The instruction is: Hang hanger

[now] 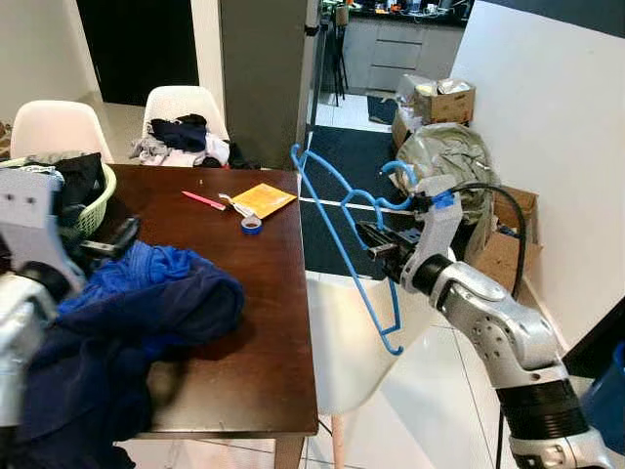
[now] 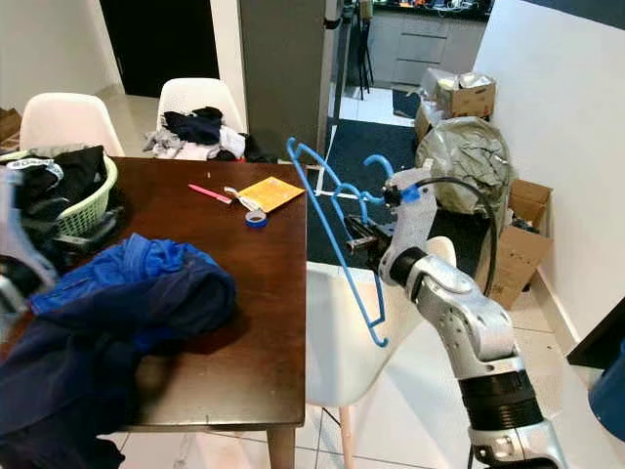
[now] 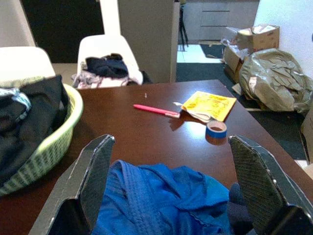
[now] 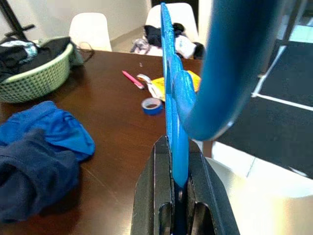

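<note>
Beside the table (image 1: 264, 293), right end effector (image 1: 376, 239) clamping blue hanger (image 1: 337, 225); left end effector (image 3: 171, 186) spread wide over blue clothes (image 1: 146, 293)

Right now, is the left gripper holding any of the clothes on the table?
No. In the left wrist view the left gripper is wide open above the blue clothes, its fingers gripping nothing.

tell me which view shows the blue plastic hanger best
The left eye view: the whole blue plastic hanger shows, clamped in the right gripper beside the brown wooden table. The right eye view matches. The right wrist view shows it edge-on.
</note>
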`<state>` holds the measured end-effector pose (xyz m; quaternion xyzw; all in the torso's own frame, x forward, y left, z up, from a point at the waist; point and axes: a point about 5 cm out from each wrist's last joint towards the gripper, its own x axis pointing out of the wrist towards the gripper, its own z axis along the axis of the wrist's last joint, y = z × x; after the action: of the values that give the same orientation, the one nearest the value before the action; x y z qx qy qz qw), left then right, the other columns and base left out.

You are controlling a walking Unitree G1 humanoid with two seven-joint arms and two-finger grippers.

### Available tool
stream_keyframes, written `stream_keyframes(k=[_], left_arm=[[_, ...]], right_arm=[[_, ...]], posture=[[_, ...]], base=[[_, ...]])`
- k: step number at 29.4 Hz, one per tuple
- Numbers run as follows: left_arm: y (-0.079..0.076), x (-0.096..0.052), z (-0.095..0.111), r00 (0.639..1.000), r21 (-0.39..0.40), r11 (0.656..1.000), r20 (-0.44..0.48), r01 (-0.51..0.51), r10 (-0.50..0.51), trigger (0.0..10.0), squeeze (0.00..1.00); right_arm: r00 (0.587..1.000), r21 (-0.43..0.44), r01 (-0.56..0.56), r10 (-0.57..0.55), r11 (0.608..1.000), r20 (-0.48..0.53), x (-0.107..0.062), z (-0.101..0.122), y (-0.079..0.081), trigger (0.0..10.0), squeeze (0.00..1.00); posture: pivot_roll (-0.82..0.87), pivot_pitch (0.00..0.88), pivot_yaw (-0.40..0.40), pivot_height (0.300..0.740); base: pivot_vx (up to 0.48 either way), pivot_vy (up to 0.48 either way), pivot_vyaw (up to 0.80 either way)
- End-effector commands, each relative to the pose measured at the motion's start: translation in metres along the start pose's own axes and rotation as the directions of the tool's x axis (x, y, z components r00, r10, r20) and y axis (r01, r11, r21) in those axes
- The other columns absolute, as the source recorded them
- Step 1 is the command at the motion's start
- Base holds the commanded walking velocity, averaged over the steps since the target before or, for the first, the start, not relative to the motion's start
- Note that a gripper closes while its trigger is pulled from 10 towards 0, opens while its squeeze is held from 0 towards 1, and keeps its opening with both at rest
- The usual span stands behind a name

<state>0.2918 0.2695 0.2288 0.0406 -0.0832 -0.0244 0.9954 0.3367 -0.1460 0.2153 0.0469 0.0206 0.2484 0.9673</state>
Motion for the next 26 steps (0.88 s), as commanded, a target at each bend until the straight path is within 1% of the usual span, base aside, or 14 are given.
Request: stream_keyframes(k=[1, 6, 7, 9, 12, 14, 18, 20, 21, 26], left_arm=[[-0.004, 0.004, -0.004, 0.998, 0.011, 0.998, 0.006, -0.057, 0.057, 10.0, 0.0], [-0.007, 0.008, -0.007, 0.995, 0.019, 0.995, 0.006, -0.098, 0.097, 10.0, 0.0], [-0.008, 0.01, -0.008, 0.992, 0.025, 0.992, 0.015, -0.124, 0.123, 10.0, 0.0], [-0.009, 0.013, -0.008, 0.99, 0.029, 0.989, 0.024, -0.143, 0.142, 10.0, 0.0], [-0.01, 0.015, -0.007, 0.988, 0.031, 0.988, 0.03, -0.155, 0.154, 10.0, 0.0], [-0.014, 0.019, -0.006, 0.986, 0.022, 0.986, 0.042, -0.165, 0.164, 10.0, 0.0], [-0.02, 0.024, -0.006, 0.986, 0.011, 0.987, 0.049, -0.159, 0.158, 10.0, 0.0], [-0.026, 0.026, -0.007, 0.987, 0.013, 0.989, 0.051, -0.15, 0.149, 10.0, 0.0], [-0.026, 0.026, -0.007, 0.987, 0.013, 0.989, 0.051, -0.15, 0.149, 10.0, 0.0], [-0.036, 0.029, -0.009, 0.99, 0.003, 0.991, 0.052, -0.132, 0.131, 10.0, 0.0]], right_arm=[[1.0, -0.03, 0.015, -0.015, 0.999, 0.003, 0.005, 0.001, 0.0, 10.0, 0.0], [1.0, -0.047, 0.019, -0.019, 0.999, -0.004, 0.008, -0.001, 0.002, 10.0, 0.0], [1.0, -0.059, 0.019, -0.019, 0.998, -0.007, 0.009, -0.002, 0.002, 10.0, 0.0], [1.0, -0.066, 0.015, -0.016, 0.998, -0.008, 0.011, -0.002, 0.005, 10.0, 0.0], [1.0, -0.07, 0.013, -0.013, 0.997, -0.008, 0.012, -0.003, 0.006, 10.0, 0.0], [1.0, -0.08, 0.005, -0.006, 0.997, -0.009, 0.014, -0.003, 0.01, 10.0, 0.0], [1.0, -0.092, 0.0, -0.002, 0.996, -0.012, 0.015, -0.005, 0.013, 10.0, 0.0], [1.0, -0.1, -0.002, 0.0, 0.995, -0.015, 0.015, -0.007, 0.014, 10.0, 0.0], [1.0, -0.1, -0.002, 0.0, 0.995, -0.015, 0.015, -0.007, 0.014, 10.0, 0.0], [1.0, -0.107, -0.007, 0.005, 0.994, -0.017, 0.015, -0.009, 0.018, 10.0, 0.0]], posture=[[0.09, 0.0, -0.074, 0.74], [0.1, 0.0, -0.079, 0.74], [0.1, 0.0, -0.079, 0.74], [0.1, 0.0, -0.079, 0.74], [0.1, 0.0, -0.079, 0.74], [0.09, 0.0, -0.078, 0.74], [0.09, 0.0, -0.074, 0.74], [0.09, 0.0, -0.074, 0.74], [0.09, 0.0, -0.074, 0.74], [0.08, 0.0, -0.075, 0.74]], base=[[0.0, 0.319, 0.0], [0.0, 0.386, 0.0], [0.0, 0.48, 0.0], [0.0, 0.48, 0.0], [0.0, 0.48, 0.0], [0.0, 0.48, 0.0], [0.0, 0.477, 0.0], [0.0, 0.476, 0.0], [0.0, 0.476, 0.0], [0.0, 0.472, 0.0]])
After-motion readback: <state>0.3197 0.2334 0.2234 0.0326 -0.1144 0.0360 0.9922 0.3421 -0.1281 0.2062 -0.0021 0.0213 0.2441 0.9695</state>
